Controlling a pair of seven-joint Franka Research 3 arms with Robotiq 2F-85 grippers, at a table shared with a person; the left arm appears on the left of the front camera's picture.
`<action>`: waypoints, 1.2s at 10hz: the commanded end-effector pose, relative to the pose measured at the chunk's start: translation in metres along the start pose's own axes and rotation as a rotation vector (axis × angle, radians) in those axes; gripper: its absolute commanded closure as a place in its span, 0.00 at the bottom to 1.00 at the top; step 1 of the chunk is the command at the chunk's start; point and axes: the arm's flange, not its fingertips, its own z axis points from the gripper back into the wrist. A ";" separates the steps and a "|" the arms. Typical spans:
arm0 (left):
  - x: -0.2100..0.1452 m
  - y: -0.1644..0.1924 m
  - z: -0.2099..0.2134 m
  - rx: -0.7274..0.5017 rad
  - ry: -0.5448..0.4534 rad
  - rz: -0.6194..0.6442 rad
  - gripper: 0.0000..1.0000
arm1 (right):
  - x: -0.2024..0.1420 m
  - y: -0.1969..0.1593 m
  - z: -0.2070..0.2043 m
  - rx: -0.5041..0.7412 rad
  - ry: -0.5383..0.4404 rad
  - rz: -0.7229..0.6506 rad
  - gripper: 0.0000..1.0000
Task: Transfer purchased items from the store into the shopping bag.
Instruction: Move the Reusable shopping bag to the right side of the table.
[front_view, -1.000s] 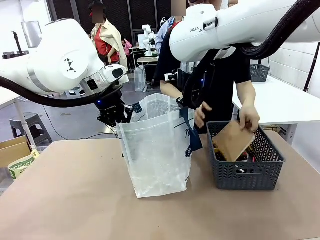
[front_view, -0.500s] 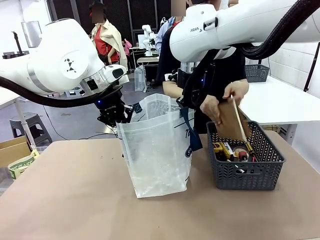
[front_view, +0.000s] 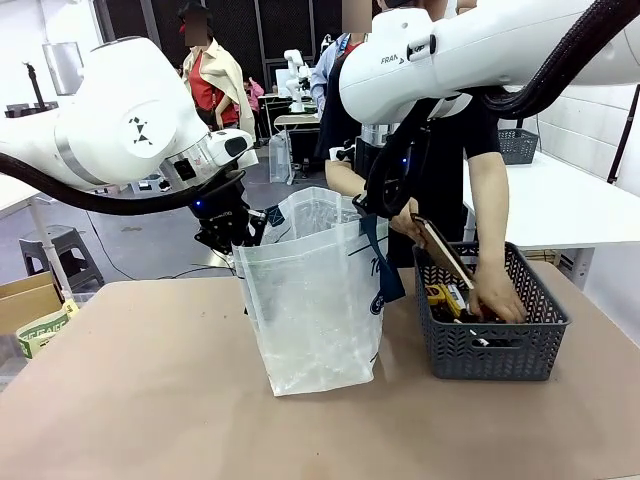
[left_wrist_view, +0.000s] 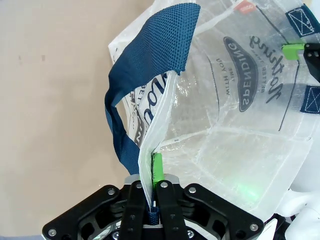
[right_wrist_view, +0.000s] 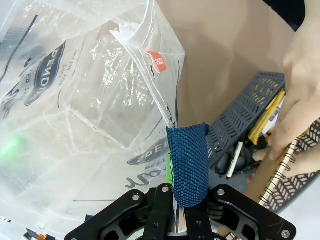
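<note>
- We have both grippers on the shopping bag (front_view: 315, 300). The left gripper (left_wrist_view: 154, 174) pinches one rim beside a strap, and the right gripper (right_wrist_view: 172, 176) pinches the opposite rim and its strap.
- The bag stands upright on the table (front_view: 150, 400), mouth open, just beside the basket (front_view: 495, 350). Its inside looks empty.
- Step, as we read it: the person is loading. One hand (front_view: 405, 224) holds the brown notebook (front_view: 440, 250) over the basket, and the other hand (front_view: 497, 297) is down among the loose tools and stationery.
- Next: we hold the mouth wide and steady, with no release.
</note>
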 end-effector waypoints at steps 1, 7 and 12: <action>-0.001 0.001 0.001 0.006 -0.004 0.017 1.00 | 0.000 -0.001 -0.001 -0.001 0.002 -0.009 1.00; 0.001 0.003 0.001 -0.015 -0.034 -0.135 1.00 | -0.004 0.004 0.001 -0.005 0.008 0.029 1.00; 0.002 0.007 0.005 -0.039 -0.039 -0.253 1.00 | -0.007 0.009 0.001 -0.014 0.004 0.107 1.00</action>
